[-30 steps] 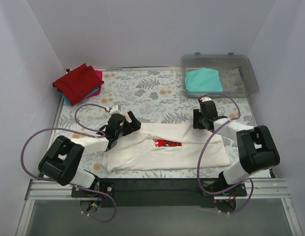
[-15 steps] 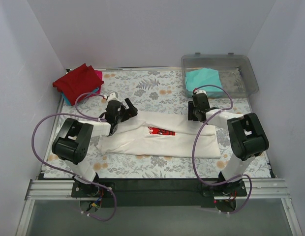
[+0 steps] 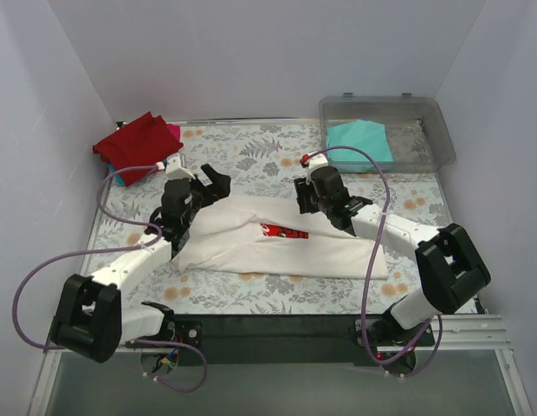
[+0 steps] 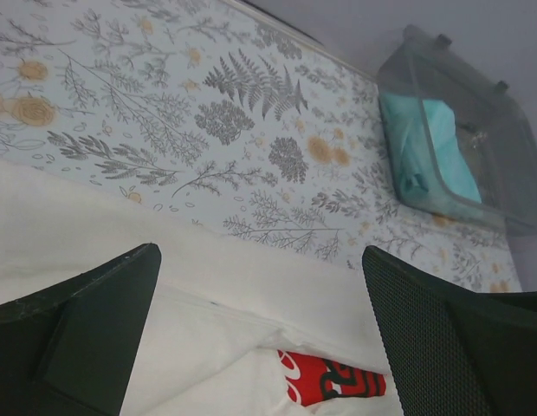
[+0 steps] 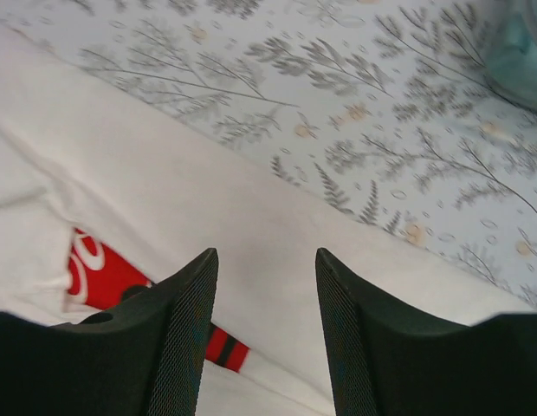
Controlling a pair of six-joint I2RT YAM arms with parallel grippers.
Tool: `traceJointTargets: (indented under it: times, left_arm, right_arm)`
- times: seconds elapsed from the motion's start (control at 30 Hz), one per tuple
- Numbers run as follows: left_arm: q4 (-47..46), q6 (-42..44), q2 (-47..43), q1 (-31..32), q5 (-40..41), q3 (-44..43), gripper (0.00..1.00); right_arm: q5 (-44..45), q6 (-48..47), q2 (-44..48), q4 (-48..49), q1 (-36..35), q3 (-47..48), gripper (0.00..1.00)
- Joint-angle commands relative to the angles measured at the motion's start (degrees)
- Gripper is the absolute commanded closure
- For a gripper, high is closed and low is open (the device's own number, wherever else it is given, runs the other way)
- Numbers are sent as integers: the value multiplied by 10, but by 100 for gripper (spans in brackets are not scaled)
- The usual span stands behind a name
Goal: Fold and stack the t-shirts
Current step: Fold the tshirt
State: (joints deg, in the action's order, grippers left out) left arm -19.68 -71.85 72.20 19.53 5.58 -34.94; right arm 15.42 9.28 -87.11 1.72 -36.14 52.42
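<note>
White t-shirt (image 3: 277, 247) lies flat beneath the wide-spread left hand (image 3: 205, 181) and the half-spread right hand (image 3: 303, 199), neither pinching it.

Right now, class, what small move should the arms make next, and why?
Probably move the right gripper left to the left end of the white t-shirt and draw the left gripper back out of its way: both hover open above it, empty, and it lies only partly folded.

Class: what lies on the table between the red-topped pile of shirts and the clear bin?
Nothing but bare flowered table cover, seen in the top view, separates the pile of shirts from the clear bin.
</note>
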Motion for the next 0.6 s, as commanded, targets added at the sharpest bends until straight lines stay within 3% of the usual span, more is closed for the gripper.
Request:
traceJointTargets:
  times: [0.0, 0.13, 0.33, 0.57]
  left_arm:
    - [84, -21, -57, 0, 71, 16, 5]
    - [147, -46, -86, -3, 79, 34, 2]
    - [156, -70, -171, -3, 51, 101, 3]
    - [188, -85, -241, -3, 103, 126, 3]
  right_arm:
    - [-112, -12, -2, 89, -2, 22, 56]
    - [-190, -16, -73, 122, -17, 70, 56]
    - [-253, -25, -178, 143, -42, 166, 56]
    - [-330, -13, -260, 161, -65, 246, 56]
